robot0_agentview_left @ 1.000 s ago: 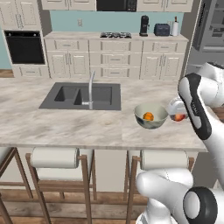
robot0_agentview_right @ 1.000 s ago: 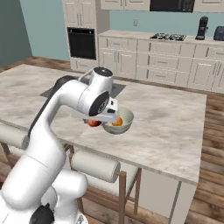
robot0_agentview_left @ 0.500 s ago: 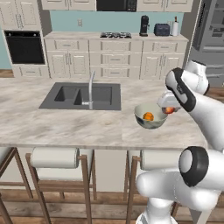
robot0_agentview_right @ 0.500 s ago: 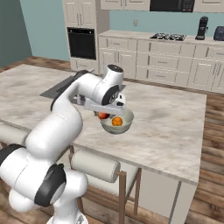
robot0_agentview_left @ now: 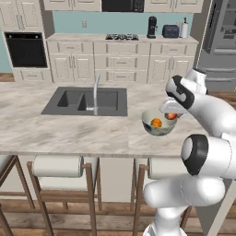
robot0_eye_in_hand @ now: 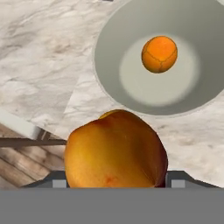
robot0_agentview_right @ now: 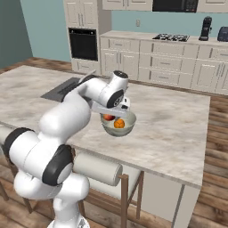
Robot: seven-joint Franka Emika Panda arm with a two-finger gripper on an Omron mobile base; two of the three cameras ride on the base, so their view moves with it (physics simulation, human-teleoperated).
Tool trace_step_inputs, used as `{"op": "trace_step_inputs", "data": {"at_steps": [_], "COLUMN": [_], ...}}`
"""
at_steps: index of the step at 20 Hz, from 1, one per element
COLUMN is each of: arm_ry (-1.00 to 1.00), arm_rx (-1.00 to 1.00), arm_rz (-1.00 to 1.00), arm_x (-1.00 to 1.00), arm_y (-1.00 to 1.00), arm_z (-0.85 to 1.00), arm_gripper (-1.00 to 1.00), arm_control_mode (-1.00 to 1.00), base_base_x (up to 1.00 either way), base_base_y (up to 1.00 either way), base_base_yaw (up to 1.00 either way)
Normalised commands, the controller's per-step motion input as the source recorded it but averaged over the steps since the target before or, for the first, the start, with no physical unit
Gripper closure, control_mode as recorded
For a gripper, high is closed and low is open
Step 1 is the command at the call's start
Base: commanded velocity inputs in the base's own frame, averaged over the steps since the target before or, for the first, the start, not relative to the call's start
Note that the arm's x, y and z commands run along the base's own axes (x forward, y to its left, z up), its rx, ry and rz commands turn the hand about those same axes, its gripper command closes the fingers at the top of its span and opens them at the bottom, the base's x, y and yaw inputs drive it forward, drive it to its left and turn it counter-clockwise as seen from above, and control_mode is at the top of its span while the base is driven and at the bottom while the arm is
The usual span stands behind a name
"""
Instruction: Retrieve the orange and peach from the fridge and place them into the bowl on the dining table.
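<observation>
- Inside the bowl [robot0_eye_in_hand: 131, 74] you already have the orange [robot0_eye_in_hand: 159, 54], so half the job looks done.
- Just beside the bowl's rim, the peach [robot0_eye_in_hand: 116, 151] sits clamped in the end effector [robot0_agentview_left: 173, 114], jaws spread wide around it.
- Under the bowl, the marble desk [robot0_agentview_left: 69, 131] carries it near the edge; you still need to carry the peach over the bowl and release.

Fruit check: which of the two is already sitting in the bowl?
The orange, small and bright, lies alone on the bowl's floor. The peach, larger and reddish, is between the end effector's fingers at the rim.
</observation>
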Motion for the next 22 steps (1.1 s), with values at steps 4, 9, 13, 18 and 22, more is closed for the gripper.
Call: {"op": "trace_step_inputs", "data": {"at_steps": [4, 9, 13, 18, 22], "arm_ry": [0.00, 0.00, 0.00, 0.00, 0.00], "arm_rx": [0.00, 0.00, 0.00, 0.00, 0.00], "arm_rz": [-0.09, -0.09, -0.08, -0.07, -0.07], "arm_x": [0.46, 0.48, 0.41, 0.40, 0.49], "arm_y": [0.00, -0.02, -0.14, -0.15, -0.09], "arm_z": [-0.19, -0.27, -0.36, -0.31, -0.21], "arm_gripper": [1.00, 1.00, 1.00, 1.00, 1.00], "arm_control_mode": [-1.00, -1.00, -1.00, -1.00, -1.00], "base_base_x": [0.00, 0.00, 0.00, 0.00, 0.00], "base_base_y": [0.00, 0.00, 0.00, 0.00, 0.00], "base_base_yaw": [0.00, 0.00, 0.00, 0.00, 0.00]}}
